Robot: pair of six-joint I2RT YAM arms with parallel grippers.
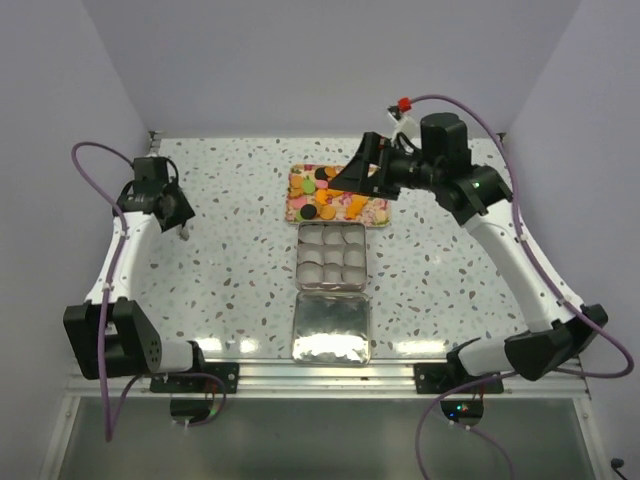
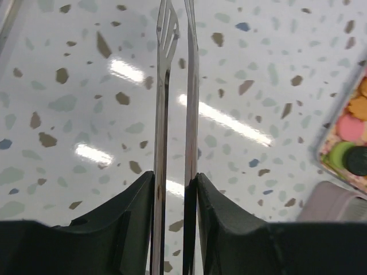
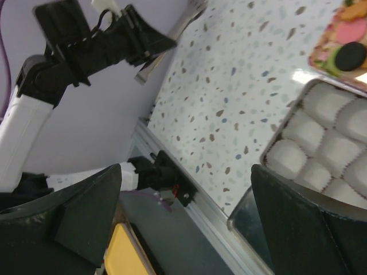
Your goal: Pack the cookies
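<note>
Top external view: the cookies (image 1: 335,198) lie heaped on the floral tray (image 1: 294,208) at the far middle of the table (image 1: 230,250). Just in front of the tray stands the open tin (image 1: 299,256), with all nine paper-lined compartments empty. The lid (image 1: 332,326) lies nearer again, so no cookie is packed yet. The right fingers (image 1: 350,176) hang over the right half of the tray and hide several cookies. The left fingers (image 1: 170,210) are well apart on the left, with the metal tongs (image 1: 184,232) angled down toward the table. Whether either pair is spread or closed cannot be told from this view.

Left wrist view: the left fingers pinch the tongs near the handle. The two blades run almost parallel with a narrow gap, and nothing sits between the tips. The tongs are probably held this way so that small flat discs can be lifted singly without crushing. A tray corner with pink, green and black cookies shows at the right edge.

Right wrist view: the right fingers are spread wide with nothing between them. The camera looks sideways across the table toward the left fingers. It shows the tongs from the side and the fluted white cups in the tin, detail the overhead view blurs. Apart from one tray corner, no cookies are in this view.
</note>
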